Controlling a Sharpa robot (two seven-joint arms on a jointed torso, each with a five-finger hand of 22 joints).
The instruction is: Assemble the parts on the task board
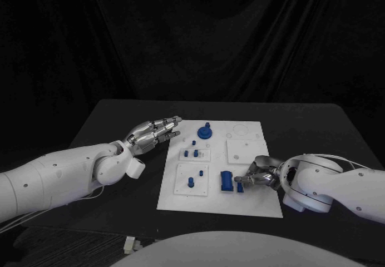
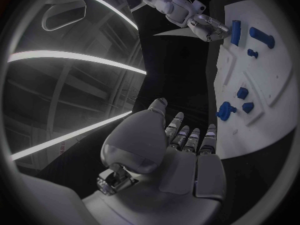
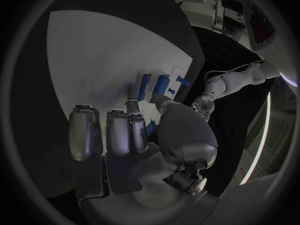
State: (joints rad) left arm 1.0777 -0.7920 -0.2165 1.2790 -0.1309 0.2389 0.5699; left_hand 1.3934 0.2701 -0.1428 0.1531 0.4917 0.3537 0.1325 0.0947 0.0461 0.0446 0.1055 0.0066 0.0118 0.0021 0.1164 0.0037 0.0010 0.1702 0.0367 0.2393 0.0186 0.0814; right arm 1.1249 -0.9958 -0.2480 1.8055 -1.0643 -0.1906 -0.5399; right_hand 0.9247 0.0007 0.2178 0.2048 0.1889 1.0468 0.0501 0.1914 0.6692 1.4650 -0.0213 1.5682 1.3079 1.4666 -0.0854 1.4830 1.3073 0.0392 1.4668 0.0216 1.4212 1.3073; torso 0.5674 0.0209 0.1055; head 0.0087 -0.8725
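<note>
My left hand (image 1: 152, 135) hovers with fingers extended, holding nothing, at the left edge of the white task board (image 1: 248, 203) mid-table. On the board I count about nine blue parts: a round gear-like piece (image 1: 205, 132), small pegs (image 1: 191, 152), a peg (image 1: 191, 181) and a block (image 1: 227, 181). They look light, rigid, slippery; I'd pinch their sides. My right hand (image 1: 258, 179) hovers near a small blue piece (image 1: 240, 187) beside the block.

Dim room, black drapes swallowing the light, only the white task board (image 1: 241, 167) bright; the wrist views bend straight edges, with glaring ceiling strip lights streaking across.
</note>
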